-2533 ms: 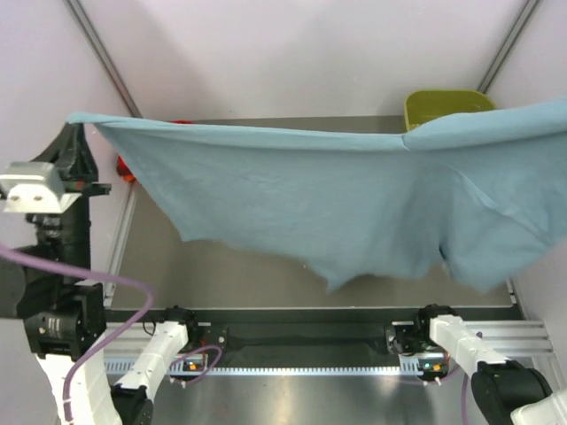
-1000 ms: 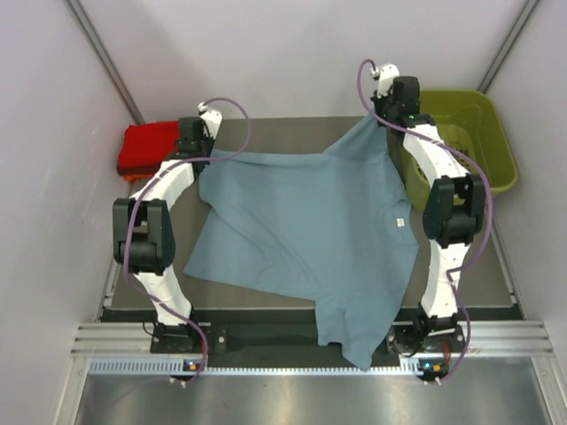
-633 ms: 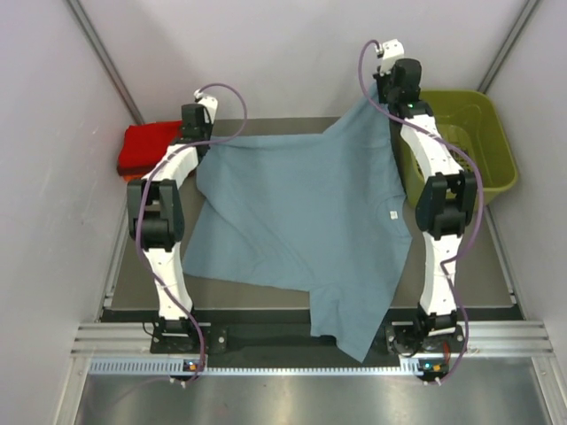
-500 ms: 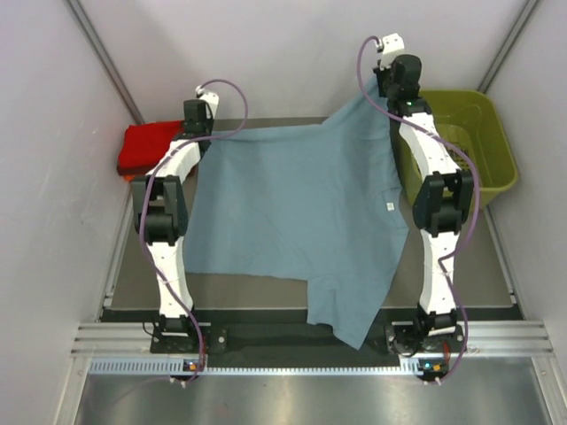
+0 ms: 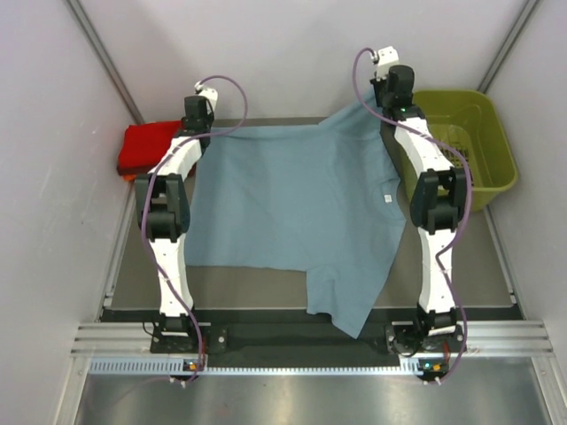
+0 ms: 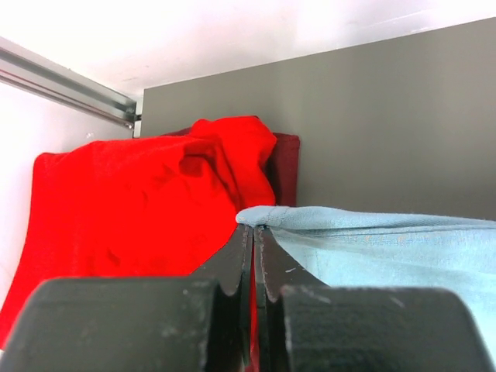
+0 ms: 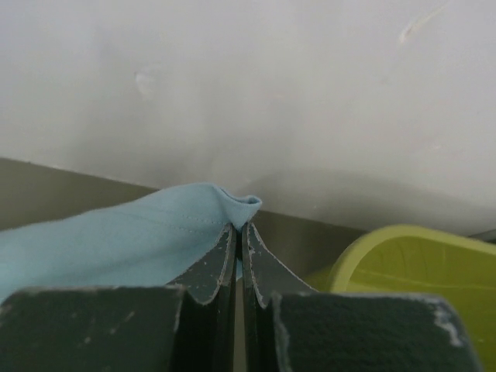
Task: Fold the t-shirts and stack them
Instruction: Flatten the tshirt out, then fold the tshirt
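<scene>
Nearest, a flap of grey-blue t-shirt (image 5: 301, 212) over the table (image 5: 248, 283) edge, the rest spread flat; farther back, left gripper (image 6: 253, 230) and right gripper (image 7: 239, 227) each pinching a far corner; beyond, red folded t-shirts (image 5: 146, 146) left, green basket (image 5: 461, 96) right

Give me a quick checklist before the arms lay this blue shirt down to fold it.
1. Left gripper shut on the far left corner of the dusty grey-blue cloth t-shirt: ok.
2. Right gripper shut on its far right corner: ok.
3. T-shirt wholly on the grey table: not ok, a near flap overhangs the near edge.
4. T-shirt lying flat: not ok, the right corner is raised.
5. T-shirt apart from the bright red folded cloth: cannot tell.
</scene>
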Tool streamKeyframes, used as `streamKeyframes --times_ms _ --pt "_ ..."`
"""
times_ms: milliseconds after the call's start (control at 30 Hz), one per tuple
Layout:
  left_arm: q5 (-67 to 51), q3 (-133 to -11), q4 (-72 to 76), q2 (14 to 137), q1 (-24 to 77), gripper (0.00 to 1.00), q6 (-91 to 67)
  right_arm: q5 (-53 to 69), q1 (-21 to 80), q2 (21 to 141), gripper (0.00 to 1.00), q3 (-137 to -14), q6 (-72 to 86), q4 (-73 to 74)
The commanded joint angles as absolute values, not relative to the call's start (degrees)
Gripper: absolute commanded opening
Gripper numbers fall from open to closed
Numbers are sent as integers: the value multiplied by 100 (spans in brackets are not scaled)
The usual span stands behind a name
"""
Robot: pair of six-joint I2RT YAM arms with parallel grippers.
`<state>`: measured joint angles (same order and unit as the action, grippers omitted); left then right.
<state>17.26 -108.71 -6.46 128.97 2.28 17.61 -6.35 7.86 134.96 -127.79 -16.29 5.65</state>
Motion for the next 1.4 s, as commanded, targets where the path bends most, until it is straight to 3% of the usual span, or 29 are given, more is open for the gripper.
streamKeyframes --times_ms 0,400,833,1367 --pt "1732 -10872 -693 12586 132 0 1617 -572 800 12458 0 -12072 -1521 589" --pt "1178 -9450 -1371 11058 114 0 1687 -237 817 9978 0 -9607 -1345 1213" --pt "642 -8517 -2355 9783 114 0 1661 -79 1028 8553 0 -7982 -1292 1942" --pt "738 -7620 -2610 9553 97 0 1468 -26 1134 7708 0 -6935 -1204 2267"
